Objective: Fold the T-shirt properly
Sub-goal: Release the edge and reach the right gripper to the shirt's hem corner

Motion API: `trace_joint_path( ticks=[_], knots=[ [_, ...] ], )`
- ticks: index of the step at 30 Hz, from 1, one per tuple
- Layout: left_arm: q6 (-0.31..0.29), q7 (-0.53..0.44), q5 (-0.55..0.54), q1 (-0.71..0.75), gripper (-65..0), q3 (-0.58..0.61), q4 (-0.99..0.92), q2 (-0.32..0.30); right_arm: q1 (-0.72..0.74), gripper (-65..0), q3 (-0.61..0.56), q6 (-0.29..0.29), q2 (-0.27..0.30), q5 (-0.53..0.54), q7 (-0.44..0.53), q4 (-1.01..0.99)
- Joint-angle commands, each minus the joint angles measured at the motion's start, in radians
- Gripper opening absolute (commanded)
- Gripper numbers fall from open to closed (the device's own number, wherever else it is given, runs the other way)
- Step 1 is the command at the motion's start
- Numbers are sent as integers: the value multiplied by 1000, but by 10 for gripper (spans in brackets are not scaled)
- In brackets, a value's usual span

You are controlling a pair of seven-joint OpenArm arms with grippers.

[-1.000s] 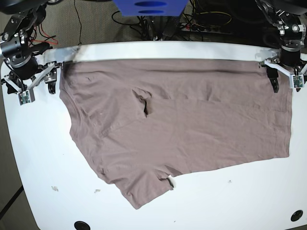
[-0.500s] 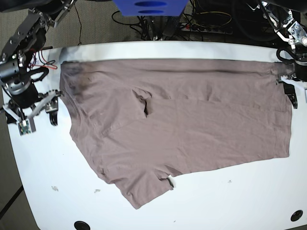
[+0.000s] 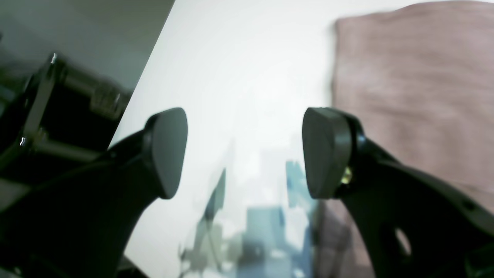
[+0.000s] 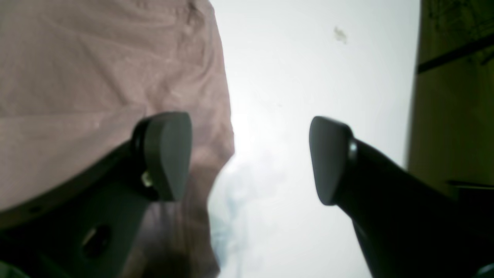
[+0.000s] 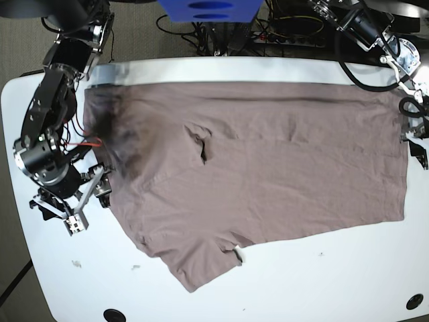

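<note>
Large taupe-brown short-sleeved T-shirt of thin wrinkled fabric lies spread flat across most of the white rounded table, one sleeve pointing toward the near edge. Right gripper hovers just beside the shirt's edge on the base view's left, jaws spread wide, holding nothing. Left gripper at the shirt's opposite edge, jaws also wide apart, empty, over bare table.
</note>
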Motion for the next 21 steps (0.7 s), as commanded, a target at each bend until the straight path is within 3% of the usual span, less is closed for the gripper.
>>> trace_joint_path(
  ticks=[1, 13, 21],
  knots=[
    [8, -27, 1, -25, -206, -3, -26, -38, 47, -199, -21, -2, 11, -2, 42, -69],
    [8, -30, 4, -60, -206, 2, -104, -90, 210, -199, -142, -2, 11, -4, 241, -431],
    [8, -28, 4, -63, -206, 82, -126, -122, 300, -199, -210, -2, 11, -4, 360, -625]
  ],
)
